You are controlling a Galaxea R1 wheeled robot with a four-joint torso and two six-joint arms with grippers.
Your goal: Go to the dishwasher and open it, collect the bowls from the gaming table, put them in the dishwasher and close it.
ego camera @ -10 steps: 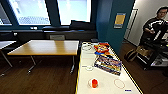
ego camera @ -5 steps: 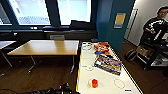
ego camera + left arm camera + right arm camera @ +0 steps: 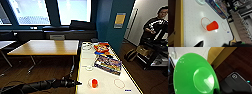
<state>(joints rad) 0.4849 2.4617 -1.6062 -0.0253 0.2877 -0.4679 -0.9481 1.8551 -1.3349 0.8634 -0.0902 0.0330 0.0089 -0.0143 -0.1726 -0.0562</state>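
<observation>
The left end effector point(image 3: 79, 83), state indiscernible, reaches at the table point(image 3: 107, 87) edge, a small bowl point(image 3: 89, 67) lying ahead.

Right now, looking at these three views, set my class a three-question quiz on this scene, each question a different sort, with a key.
1. True or false: the orange cup stands on the wooden table.
2. Which colour is the edge strip of the white table? A blue, B yellow, C red.
3. Fill in: the bowl close to the right wrist camera is ____.

Key: 1 false, it stands on the white table. 2 B. 3 green.
</observation>
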